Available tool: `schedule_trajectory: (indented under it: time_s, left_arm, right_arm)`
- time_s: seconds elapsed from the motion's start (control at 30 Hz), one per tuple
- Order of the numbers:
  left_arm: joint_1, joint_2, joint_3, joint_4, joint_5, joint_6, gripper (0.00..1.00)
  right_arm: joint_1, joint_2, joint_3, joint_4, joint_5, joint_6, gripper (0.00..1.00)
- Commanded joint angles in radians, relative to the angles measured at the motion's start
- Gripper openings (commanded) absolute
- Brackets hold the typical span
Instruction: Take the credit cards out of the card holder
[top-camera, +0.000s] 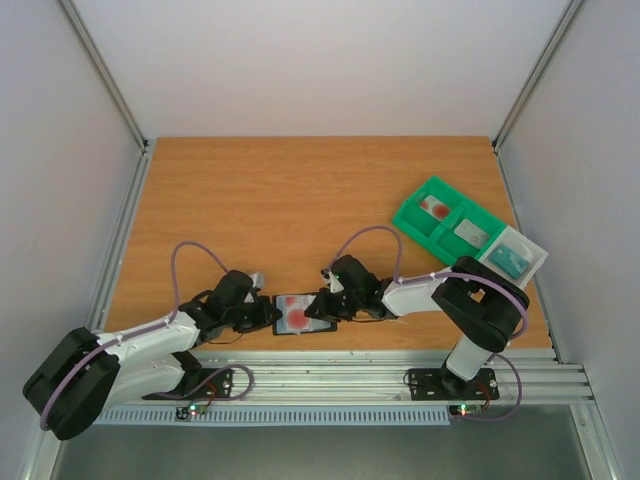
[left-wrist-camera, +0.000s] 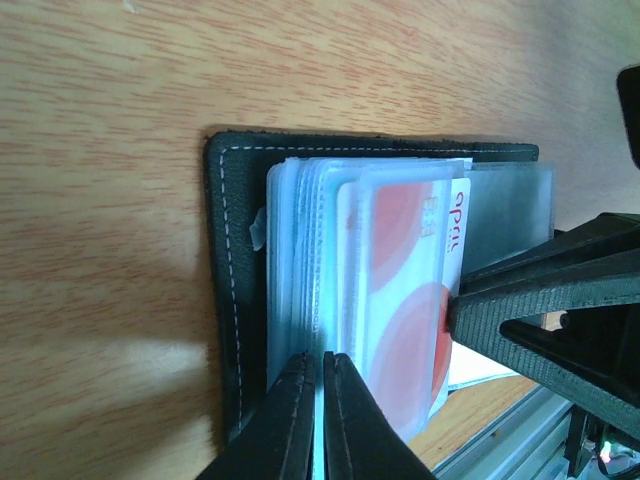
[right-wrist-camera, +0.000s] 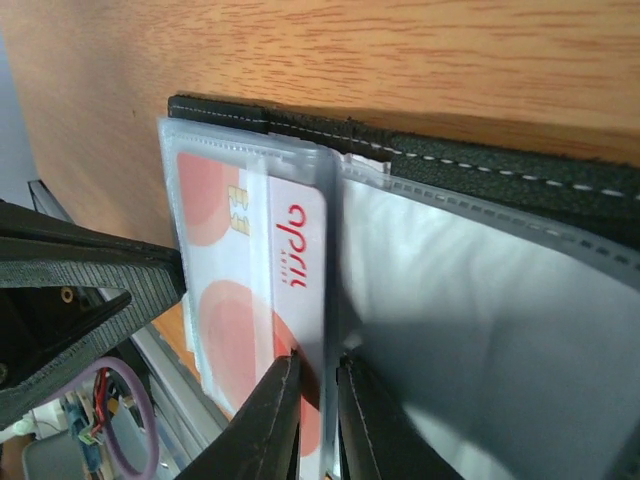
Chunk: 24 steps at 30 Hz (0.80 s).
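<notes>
card holder (top-camera: 303, 318) lies between left tool (top-camera: 273, 313) and right tool (top-camera: 323, 306).

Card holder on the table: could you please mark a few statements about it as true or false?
1. The card holder lies open on the wooden table. True.
2. A red-and-white card shows in its clear sleeve. True.
3. It sits inside the green tray. False: the tray stands apart, at the far right.
4. The left gripper hangs wide open. False: its fingers pinch the edge of the card holder's sleeve stack.
5. The right gripper pinches the red-and-white card's edge. True.
</notes>
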Motion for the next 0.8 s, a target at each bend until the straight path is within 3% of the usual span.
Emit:
schedule_trajectory:
  time_s: [0.0, 0.2, 0.77]
  left_arm:
    - [-0.003, -0.016, -0.024, -0.026, -0.024, 0.002, 0.06]
    - [-0.002, -0.019, -0.036, -0.004, -0.015, -0.006, 0.06]
    - [-0.003, -0.043, -0.041, -0.043, -0.032, -0.01, 0.06]
  right_arm:
    - [-0.008, 0.005, -0.019, 0.029, 0.003, 0.025, 0.16]
    - [-0.008, 0.033, -0.038, 0.081, -0.003, 0.048, 0.18]
    - [-0.05, -0.006, -0.088, 0.099, -0.005, 0.041, 0.05]
